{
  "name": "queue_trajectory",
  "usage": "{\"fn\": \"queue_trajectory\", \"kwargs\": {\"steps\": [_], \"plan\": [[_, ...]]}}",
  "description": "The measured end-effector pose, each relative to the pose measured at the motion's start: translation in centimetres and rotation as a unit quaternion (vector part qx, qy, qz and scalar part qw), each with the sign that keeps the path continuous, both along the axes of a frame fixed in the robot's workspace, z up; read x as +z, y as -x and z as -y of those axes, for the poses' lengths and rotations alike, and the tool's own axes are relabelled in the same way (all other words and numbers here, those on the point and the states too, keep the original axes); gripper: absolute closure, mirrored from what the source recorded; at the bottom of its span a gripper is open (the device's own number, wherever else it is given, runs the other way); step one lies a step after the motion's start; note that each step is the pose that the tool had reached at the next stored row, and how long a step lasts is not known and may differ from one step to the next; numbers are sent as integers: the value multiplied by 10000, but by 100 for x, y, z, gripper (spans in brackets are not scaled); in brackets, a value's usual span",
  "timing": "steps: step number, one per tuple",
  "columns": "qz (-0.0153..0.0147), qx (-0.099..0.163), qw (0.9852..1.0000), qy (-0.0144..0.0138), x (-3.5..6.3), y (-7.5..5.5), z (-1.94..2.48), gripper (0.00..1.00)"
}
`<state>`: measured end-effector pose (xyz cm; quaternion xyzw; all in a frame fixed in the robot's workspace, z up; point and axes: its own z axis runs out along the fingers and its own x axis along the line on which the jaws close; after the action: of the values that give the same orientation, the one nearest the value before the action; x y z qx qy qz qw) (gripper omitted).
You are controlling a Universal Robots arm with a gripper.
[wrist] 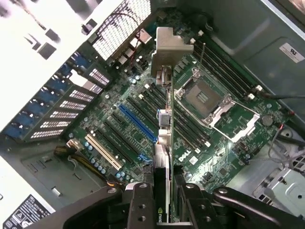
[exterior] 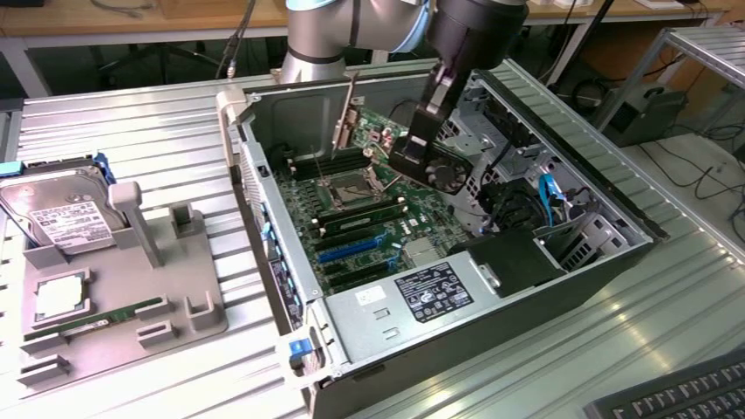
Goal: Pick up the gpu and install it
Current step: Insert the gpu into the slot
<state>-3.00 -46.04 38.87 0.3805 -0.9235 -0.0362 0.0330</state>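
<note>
Your gripper (wrist: 163,202) is clamped shut on the gpu (wrist: 165,71), a thin dark expansion card with a long silver metal bracket at one end. In the wrist view you see the card edge-on. Its near end is pinched between the two black fingers (wrist: 139,207), and its bracket is at the far end.

In the exterior view the gripper (exterior: 423,129) hangs over the open computer case (exterior: 605,209). The gpu (exterior: 347,113) sticks out from it toward the exterior view's left, with the bracket standing roughly upright near the case's far wall. The card is held above the green motherboard (wrist: 228,143) and is not seated in any slot.

Under the card, the wrist view shows a long blue expansion slot (wrist: 136,121) on one side. On the other side is the square processor socket with its silver metal frame (wrist: 205,98). You can find the same motherboard (exterior: 372,229), blue slot (exterior: 349,250) and socket (exterior: 349,188) in the exterior view. A silver-grey power supply with a white-printed black label (exterior: 431,292) sits at the near end of the case.

Well apart from the case, at the exterior view's left, a grey plastic holder (exterior: 174,288) rests on the ribbed metal table (exterior: 117,140). It carries a silver hard drive with a white label (exterior: 58,218) and a slim green memory stick (exterior: 99,319).
</note>
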Motion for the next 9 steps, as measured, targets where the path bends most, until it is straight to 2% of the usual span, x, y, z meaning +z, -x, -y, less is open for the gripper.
{"fn": "queue_trajectory", "kwargs": {"steps": [4, 9], "plan": [[24, 343, 9994, -44, -1, 0, 0, 74], [50, 673, 9977, -94, -2, 0, 0, 74]]}}
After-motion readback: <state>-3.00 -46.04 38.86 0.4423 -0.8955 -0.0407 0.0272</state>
